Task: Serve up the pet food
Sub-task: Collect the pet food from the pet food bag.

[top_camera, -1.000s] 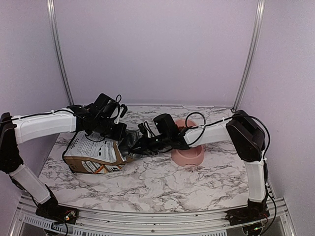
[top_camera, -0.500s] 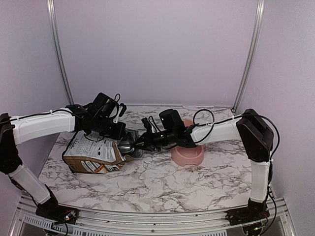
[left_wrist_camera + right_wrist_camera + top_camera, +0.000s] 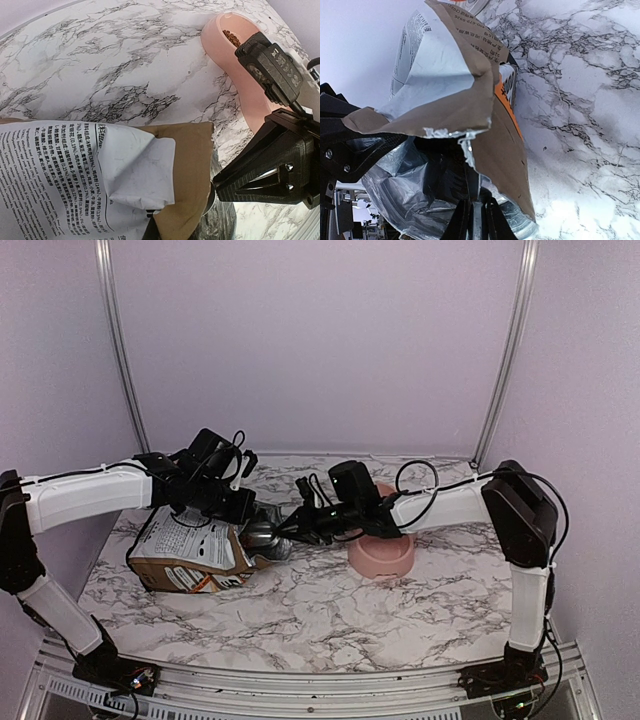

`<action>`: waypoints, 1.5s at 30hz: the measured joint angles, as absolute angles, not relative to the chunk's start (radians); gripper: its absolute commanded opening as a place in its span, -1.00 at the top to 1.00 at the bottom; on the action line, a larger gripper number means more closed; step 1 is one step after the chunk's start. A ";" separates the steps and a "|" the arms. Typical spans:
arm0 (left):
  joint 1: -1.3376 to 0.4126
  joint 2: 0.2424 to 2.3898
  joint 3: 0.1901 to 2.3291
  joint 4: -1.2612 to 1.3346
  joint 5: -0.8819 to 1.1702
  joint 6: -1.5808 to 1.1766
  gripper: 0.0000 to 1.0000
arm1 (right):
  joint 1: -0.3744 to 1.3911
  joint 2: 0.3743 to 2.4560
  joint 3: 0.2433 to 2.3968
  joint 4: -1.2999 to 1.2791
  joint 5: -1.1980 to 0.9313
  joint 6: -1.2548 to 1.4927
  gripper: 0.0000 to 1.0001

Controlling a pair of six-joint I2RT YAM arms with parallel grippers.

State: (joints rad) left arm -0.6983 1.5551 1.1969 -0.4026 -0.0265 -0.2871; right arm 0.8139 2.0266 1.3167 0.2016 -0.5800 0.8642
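Marble table (image 3: 330, 610): left hand (image 3: 244, 514) pinches pet food bag (image 3: 185, 550), right hand (image 3: 474, 211) grips spoon (image 3: 262, 536) at its mouth

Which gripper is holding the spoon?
The right gripper, clamped on a metal spoon dipped into the bag's mouth; the left gripper only pinches the bag's torn edge.

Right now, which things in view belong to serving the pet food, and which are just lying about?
Job: pet food bag, held by left hand; metal scoop in right hand, at the bag mouth; pink bowl with kibble.
Not the job: marble table, frame posts.
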 measured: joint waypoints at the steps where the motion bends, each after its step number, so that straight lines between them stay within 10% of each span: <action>1: -0.698 1.555 1.196 -0.402 -0.027 -0.287 1.00 | 0.814 2.027 1.316 0.202 -0.578 0.865 1.00; 45: -0.698 1.537 1.192 -0.402 -0.060 -0.214 1.00 | 0.725 1.894 1.145 0.324 -0.731 0.942 1.00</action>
